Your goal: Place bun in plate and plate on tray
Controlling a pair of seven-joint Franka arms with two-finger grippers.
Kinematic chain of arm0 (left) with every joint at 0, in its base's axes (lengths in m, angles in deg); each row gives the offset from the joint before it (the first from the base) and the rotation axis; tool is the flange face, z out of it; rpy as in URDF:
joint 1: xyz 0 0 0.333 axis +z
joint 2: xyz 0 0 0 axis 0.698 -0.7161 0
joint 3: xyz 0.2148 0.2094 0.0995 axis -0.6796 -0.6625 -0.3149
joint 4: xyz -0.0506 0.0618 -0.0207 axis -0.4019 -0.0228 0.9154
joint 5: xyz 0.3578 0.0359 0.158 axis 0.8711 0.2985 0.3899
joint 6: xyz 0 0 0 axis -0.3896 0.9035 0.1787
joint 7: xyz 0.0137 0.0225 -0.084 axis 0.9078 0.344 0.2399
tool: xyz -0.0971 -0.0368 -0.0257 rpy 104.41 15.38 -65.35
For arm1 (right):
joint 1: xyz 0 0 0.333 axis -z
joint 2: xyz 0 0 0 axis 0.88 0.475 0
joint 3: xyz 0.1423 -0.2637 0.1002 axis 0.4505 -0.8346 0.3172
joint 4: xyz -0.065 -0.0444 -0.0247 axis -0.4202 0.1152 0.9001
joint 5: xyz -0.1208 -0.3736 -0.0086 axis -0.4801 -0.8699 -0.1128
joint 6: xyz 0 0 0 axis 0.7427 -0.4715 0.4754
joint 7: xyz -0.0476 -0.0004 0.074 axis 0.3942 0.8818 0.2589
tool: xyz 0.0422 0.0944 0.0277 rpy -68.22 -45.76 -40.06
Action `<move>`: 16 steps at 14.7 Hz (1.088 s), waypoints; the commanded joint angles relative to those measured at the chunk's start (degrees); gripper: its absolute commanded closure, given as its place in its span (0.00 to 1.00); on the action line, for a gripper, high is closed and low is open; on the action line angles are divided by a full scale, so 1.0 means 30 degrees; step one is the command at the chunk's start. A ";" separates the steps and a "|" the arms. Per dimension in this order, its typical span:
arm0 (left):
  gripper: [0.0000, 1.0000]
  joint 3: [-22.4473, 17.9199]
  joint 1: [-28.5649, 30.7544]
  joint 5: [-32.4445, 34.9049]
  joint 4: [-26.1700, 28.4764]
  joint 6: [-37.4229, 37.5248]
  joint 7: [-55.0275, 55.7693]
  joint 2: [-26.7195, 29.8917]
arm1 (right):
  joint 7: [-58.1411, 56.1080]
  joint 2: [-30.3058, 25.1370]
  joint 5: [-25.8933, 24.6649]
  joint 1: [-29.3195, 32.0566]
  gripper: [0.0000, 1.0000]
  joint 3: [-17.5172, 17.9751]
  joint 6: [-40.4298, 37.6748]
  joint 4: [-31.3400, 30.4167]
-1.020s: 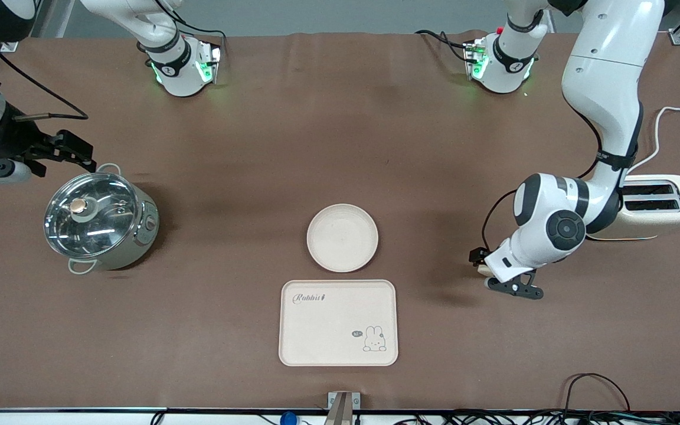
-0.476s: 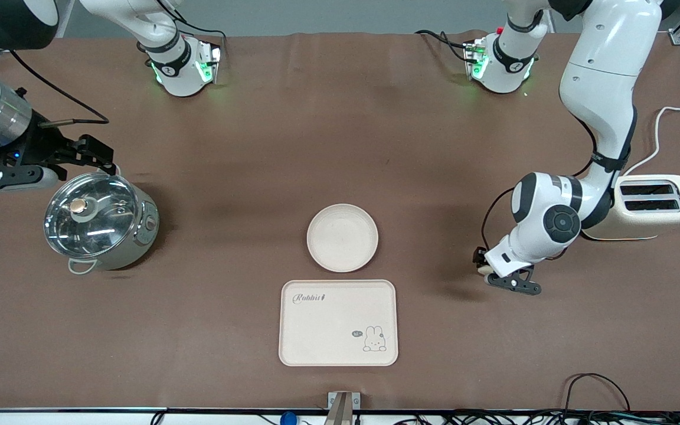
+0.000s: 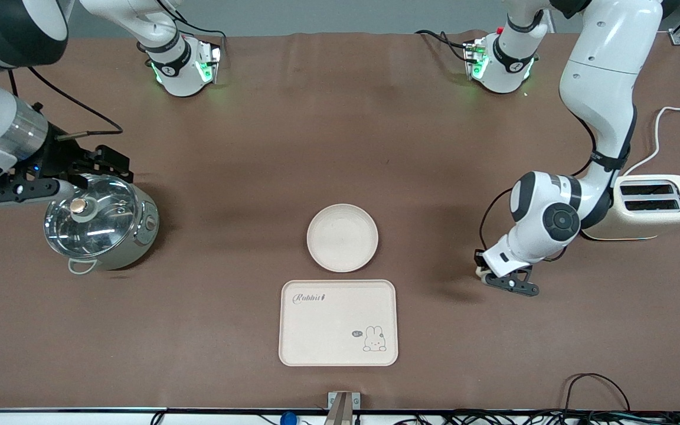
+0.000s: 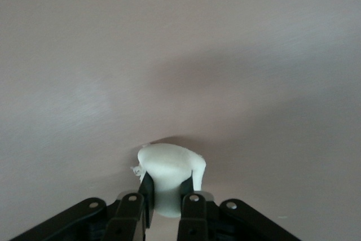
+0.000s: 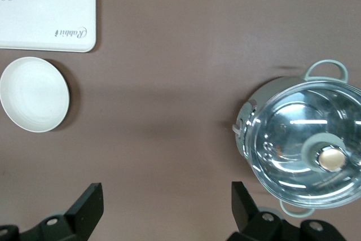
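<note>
Brown bench (image 3: 293, 147) lay bare between the plate (image 3: 342, 238) and the tray (image 3: 338, 322) just beside it. Only the left wrist view showed the left hand (image 4: 167, 196) pinching the bun (image 4: 171, 172), above bare bench near the toaster (image 3: 659, 205). Fingers spread, the right hand (image 5: 163, 207) hung over the pot (image 3: 99, 221).

Brown cloth-covered table (image 3: 340, 136), grey floor strip along its top edge, possibly soft overhead light
</note>
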 commanded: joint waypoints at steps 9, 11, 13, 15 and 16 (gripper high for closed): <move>0.81 0.0647 -0.7274 0.0046 -0.5468 0.5412 1.5565 -0.1563 | 0.4291 0.4148 0.2992 -0.3276 0.00 -0.0076 0.7041 -0.1188; 0.77 0.0647 -0.7807 -0.0012 -0.5500 0.5238 1.6858 -0.2003 | 0.4524 0.5494 0.3616 -0.4152 0.00 -0.0077 0.8741 -0.1220; 0.76 0.0677 -0.8127 -0.0070 -0.5500 0.4683 1.7562 -0.2298 | 0.5868 0.6609 0.3617 -0.5031 0.00 -0.0077 1.0383 -0.1249; 0.69 0.0676 -0.8452 -0.0188 -0.5588 0.4504 1.8181 -0.2473 | 0.7011 0.7605 0.3617 -0.5707 0.00 -0.0077 1.1586 -0.1249; 0.61 0.0677 -0.8452 -0.0188 -0.5762 0.4301 1.8211 -0.2590 | 0.7364 0.8132 0.3617 -0.6029 0.00 -0.0106 1.1824 -0.1249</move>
